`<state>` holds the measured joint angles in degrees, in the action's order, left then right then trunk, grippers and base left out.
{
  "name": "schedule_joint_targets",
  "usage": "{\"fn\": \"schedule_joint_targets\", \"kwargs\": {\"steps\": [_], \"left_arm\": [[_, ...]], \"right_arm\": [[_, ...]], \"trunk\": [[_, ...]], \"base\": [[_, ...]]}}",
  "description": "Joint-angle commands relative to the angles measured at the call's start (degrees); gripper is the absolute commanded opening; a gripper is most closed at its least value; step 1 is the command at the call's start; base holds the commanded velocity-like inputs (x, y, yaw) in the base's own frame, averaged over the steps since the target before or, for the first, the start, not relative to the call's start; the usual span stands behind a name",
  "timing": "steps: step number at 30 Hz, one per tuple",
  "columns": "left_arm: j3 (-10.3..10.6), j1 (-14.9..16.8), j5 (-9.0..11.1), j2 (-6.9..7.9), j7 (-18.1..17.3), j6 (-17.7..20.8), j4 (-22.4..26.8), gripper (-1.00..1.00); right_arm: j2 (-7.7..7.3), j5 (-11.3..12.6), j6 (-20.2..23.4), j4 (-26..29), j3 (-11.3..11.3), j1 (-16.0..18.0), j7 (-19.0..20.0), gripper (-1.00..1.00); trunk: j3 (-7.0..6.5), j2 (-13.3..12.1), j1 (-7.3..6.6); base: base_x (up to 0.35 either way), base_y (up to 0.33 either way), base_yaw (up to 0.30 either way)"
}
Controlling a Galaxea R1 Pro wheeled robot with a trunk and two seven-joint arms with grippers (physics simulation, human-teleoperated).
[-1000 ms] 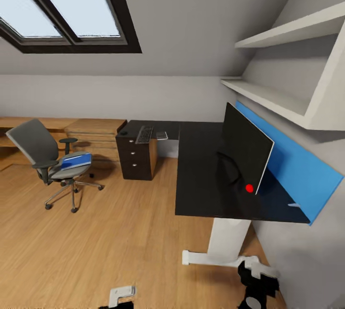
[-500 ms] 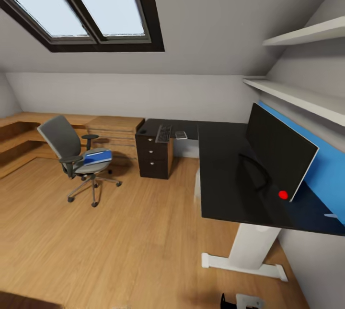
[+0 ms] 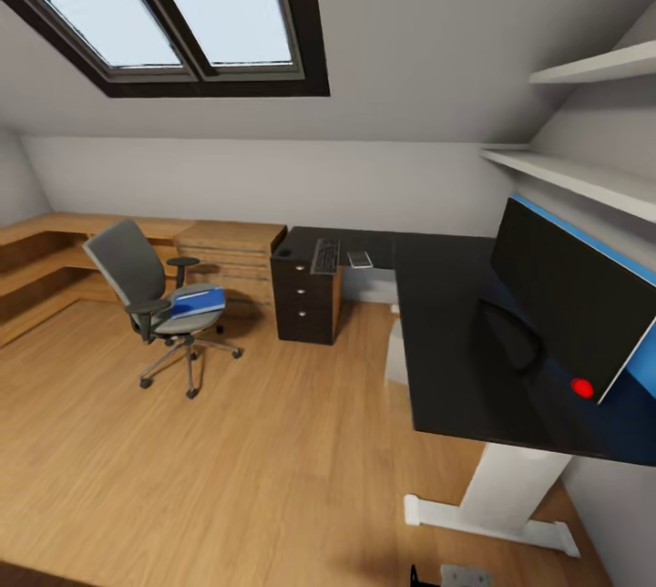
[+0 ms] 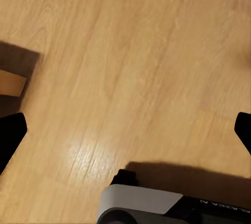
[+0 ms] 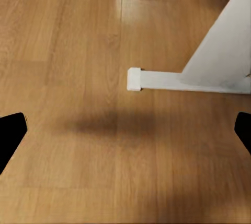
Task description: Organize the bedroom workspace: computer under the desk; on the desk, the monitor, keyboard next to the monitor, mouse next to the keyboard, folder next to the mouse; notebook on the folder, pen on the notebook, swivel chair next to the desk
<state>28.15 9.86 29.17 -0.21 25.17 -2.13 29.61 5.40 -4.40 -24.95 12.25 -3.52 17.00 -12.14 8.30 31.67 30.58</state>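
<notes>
The grey swivel chair (image 3: 137, 282) stands on the wood floor at the left, apart from the desk, with the blue folder (image 3: 197, 301) lying on its seat. The black L-shaped desk (image 3: 456, 341) fills the right side. On it the monitor (image 3: 569, 300) stands before the blue back panel. At the desk's far end lie the keyboard (image 3: 325, 255), the small dark mouse (image 3: 290, 252) to its left, and a small grey flat notebook (image 3: 360, 259) to its right. A pale box, probably the computer (image 3: 396, 355), shows under the desk edge. My left gripper (image 4: 125, 135) and right gripper (image 5: 125, 130) hang open over bare floor.
A black drawer unit (image 3: 305, 304) carries the desk's far end. A light wood dresser (image 3: 232, 254) and low wood shelving (image 3: 46, 250) line the back wall. The desk's white leg and foot (image 5: 157, 80) lie near my right gripper. My own base (image 4: 157, 205) shows below the left gripper.
The camera has turned left, so everything has slid right in the picture. My arm parts have partly dropped from view at the lower edge. Nothing in the room has moved.
</notes>
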Motion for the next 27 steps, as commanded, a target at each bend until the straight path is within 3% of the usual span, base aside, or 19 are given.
{"fn": "schedule_joint_targets", "kwargs": {"steps": [1, 14, 20, 27], "left_arm": [[0.5, 0.1, 0.6, 0.02, 0.4, -0.2, 0.0, 1.0], [0.1, 0.1, 0.8, 0.02, 0.4, -0.1, -0.3, 1.0], [0.0, 0.1, 1.7, 0.04, 0.3, -0.2, -3.0, 1.0], [-0.1, 0.1, 2.5, -0.04, 0.3, -0.2, -3.8, 1.0]], "right_arm": [[0.05, -0.5, -0.2, 0.0, -0.4, 0.1, -0.2, 1.0], [0.05, -0.5, -0.2, -0.1, -0.3, 0.1, -0.2, 1.0], [0.05, -0.5, -0.2, -0.1, -0.3, 0.0, -0.2, 1.0], [0.05, -0.5, -3.6, -1.6, -0.3, 0.0, -0.2, 1.0]], "trunk": [[0.1, 0.1, 0.04], [0.1, 0.1, 0.04], [0.1, 0.1, 0.04], [0.1, 0.1, 0.04]], "base": [[0.217, 0.272, 0.0], [0.217, 0.272, 0.0], [0.243, 0.253, 0.0], [0.301, 0.175, -0.13]]}}
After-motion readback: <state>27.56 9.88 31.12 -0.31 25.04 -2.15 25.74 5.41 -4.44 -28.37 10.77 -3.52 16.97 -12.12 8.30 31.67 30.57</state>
